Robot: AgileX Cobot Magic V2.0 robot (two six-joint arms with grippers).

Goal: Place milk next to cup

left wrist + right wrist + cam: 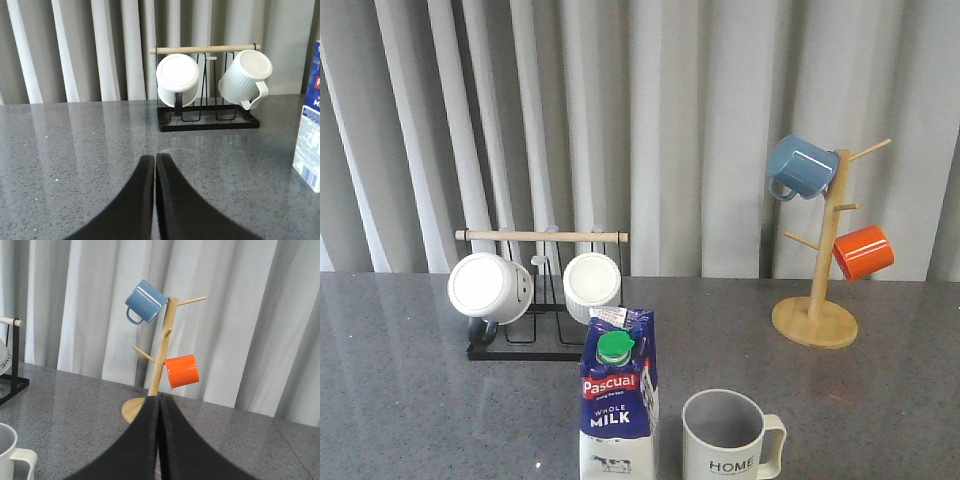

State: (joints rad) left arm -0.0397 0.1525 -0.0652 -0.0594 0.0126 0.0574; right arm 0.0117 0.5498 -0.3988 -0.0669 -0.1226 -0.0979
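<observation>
The milk (618, 400), a dark-blue and white carton with a green cap and red "Pascual" band, stands upright at the table's front centre. Its edge shows in the left wrist view (311, 125). The cup (725, 438), a grey-white mug with "HOME" lettering, stands just right of the carton, handle to the right; a part shows in the right wrist view (11, 455). Neither gripper shows in the front view. My left gripper (154, 160) is shut and empty over the table. My right gripper (160, 400) is shut and empty.
A black wire rack (525, 340) with a wooden bar holds two white mugs (490, 287) at the back left. A wooden mug tree (817, 300) at the back right carries a blue mug (800, 167) and an orange mug (863, 252). Grey curtains hang behind.
</observation>
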